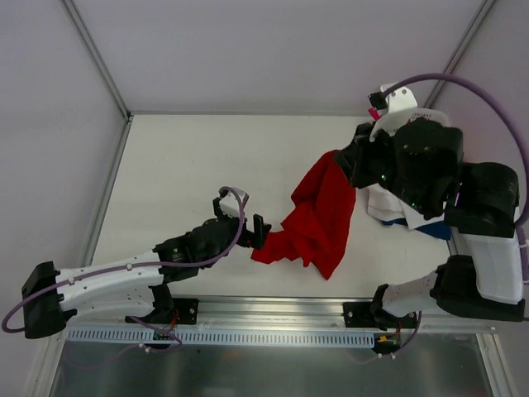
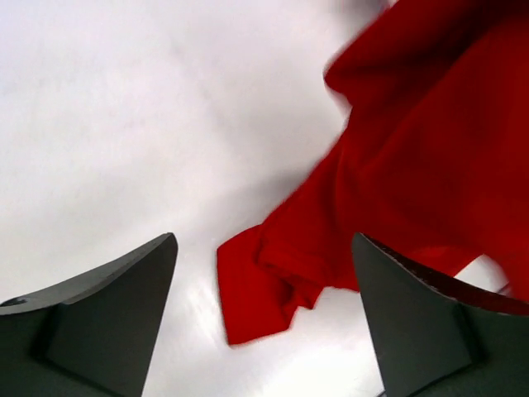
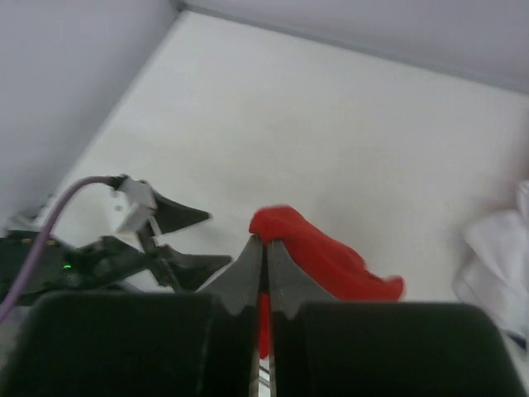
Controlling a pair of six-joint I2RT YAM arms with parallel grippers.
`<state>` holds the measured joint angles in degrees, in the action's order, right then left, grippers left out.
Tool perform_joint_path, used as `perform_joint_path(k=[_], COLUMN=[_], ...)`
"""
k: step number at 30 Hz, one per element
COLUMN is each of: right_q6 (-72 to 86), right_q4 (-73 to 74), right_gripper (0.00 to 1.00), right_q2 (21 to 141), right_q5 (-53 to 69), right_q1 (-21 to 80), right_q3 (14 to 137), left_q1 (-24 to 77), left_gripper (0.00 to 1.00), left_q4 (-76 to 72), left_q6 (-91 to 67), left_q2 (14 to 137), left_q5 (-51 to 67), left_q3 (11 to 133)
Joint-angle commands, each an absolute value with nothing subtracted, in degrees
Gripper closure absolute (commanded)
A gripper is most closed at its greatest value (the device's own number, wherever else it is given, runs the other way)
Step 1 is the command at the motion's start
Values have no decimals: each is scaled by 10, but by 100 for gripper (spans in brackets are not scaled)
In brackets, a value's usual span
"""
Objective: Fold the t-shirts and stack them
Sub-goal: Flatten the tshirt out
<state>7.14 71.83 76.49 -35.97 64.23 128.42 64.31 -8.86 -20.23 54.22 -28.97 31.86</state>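
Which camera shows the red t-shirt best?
The top external view: it shows nearly the whole red t-shirt. The left wrist view catches only its lower folds; the right wrist view, just a bit pinched in the right end effector.

A plain bright red t-shirt point(image 1: 318, 217), a white t-shirt point(image 1: 383, 207), a blue t-shirt point(image 1: 438, 231); white bench point(image 1: 190, 174); dark grey left fingers point(image 2: 107, 314).

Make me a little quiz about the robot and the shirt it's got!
1. True or false: the right gripper is pinching a t-shirt.
2. The left gripper is: A) open, B) shut on cloth, C) out of view.
3. What colour is that t-shirt?
Key: 1 true; 2 A; 3 red.
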Motion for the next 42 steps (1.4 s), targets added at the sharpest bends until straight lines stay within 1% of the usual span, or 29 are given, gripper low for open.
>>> perform_joint_path(k=[1, 2, 3, 4, 5, 6, 7, 8, 9, 10, 11, 13, 14, 16, 19, 20, 22, 23, 24, 25, 26, 28, 29, 32, 36, 42], right_q6=[-26, -29, -32, -32, -27, -21, -11, 9, 18, 22, 27, 39, 48, 38, -33, -46, -79, -90, -102, -121, -128, -148, -152, -162, -152, -136], right_q4=[676, 668, 639, 615, 578, 485, 439, 378, 374, 382, 410, 410, 370, 332, 378, 391, 404, 410, 416, 421, 433, 446, 453, 468, 484, 490], right_gripper=[100, 100, 100, 100, 99, 99, 100, 100, 100, 99, 100, 99, 99, 99, 100, 100, 100, 100, 100, 100, 100, 99, 100, 100, 100, 100], right_q2=[872, 899, 937, 939, 931, 916, 882, 873, 875, 915, 944, 1002, 1000, 973, 942, 911, 865, 815, 791, 768, 747, 693, 677, 637, 616, 606], right_q5=[-138, -98, -15, 39, 85, 175, 205, 218, 207, 193, 203, 232, 275, 288, 235, 196, 149, 77, 37, -3, -92, -163, -226, -310, -330, -344], right_q1=[643, 644, 646, 647, 647, 649, 651, 655, 664, 667, 668, 670, 671, 677, 686, 686, 686, 690, 692, 693, 693, 693, 693, 693, 693, 693], right_q3=[1461, 1503, 1538, 1553, 1515, 1473, 1430, 1380, 1388, 1417, 1505, 1558, 1536, 1497, 1487, 1479, 1420, 1394, 1348, 1326, 1305, 1247, 1229, 1179, 1143, 1080], left_q1=[655, 657, 661, 665, 671, 672, 672, 673, 672, 672, 673, 672, 672, 672, 672, 672, 673, 672, 673, 672, 672, 672, 673, 673, 674, 674], left_gripper=[15, 20, 23, 23, 21, 18, 7, 2, 1, 1, 1, 1, 1, 1, 1, 1, 1, 1, 1, 1, 1, 1, 1, 1, 1, 1], left_q4=[-116, -117, -117, -117, -117, -118, -117, -116, -110, -106, -103, -94, -91, -87, -79, -76, -59, -48, -34, -7, 4, 37, 68, 102, 104, 98], left_q6=[-159, -154, -148, -136, -130, -120, -115, -109, -99, -95, -89, -75, -74, -82, -98, -101, -110, -113, -125, -132, -153, -181, -218, -253, -259, -279], left_q2=[490, 468, 455, 437, 396, 373, 324, 298, 277, 239, 223, 193, 187, 182, 190, 194, 213, 225, 238, 272, 293, 352, 373, 439, 505, 559], left_q5=[-284, -279, -267, -257, -240, -197, -177, -158, -130, -121, -113, -105, -105, -110, -112, -119, -148, -205, -240, -276, -341, -393, -429, -449, -448, -446], left_q3=[359, 359, 359, 358, 353, 352, 349, 347, 345, 345, 343, 337, 328, 319, 302, 300, 294, 291, 291, 291, 292, 298, 303, 324, 339, 342])
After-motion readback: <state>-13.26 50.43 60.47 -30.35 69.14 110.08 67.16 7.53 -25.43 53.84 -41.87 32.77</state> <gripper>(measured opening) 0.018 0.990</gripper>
